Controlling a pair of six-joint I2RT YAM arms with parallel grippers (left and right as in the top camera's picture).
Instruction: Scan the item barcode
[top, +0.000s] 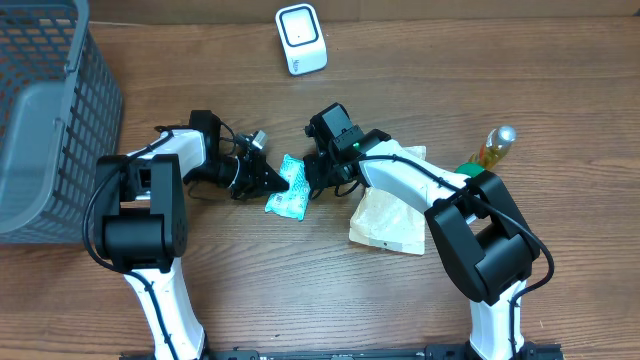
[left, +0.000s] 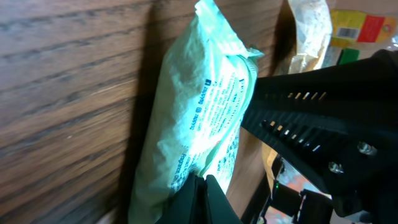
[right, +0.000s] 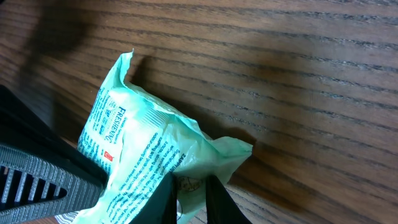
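The right claw grips the green packet (top: 287, 196) at the middle of the bench (top: 300, 290) — the left claw (top: 279, 180) is shut and just touches it. Grasping seems done; carrying its barcode to the white scanner (top: 301, 38), well apart, remains.

Wood-grain table (top: 420, 40): grey mesh basket (top: 95, 110) at 10 o'clock edge, white scanner (top: 301, 38) at 12, teal packet (top: 288, 195) near centre, tan paper bag (top: 385, 220) at 4, yellow bottle (top: 495, 148) at 3.
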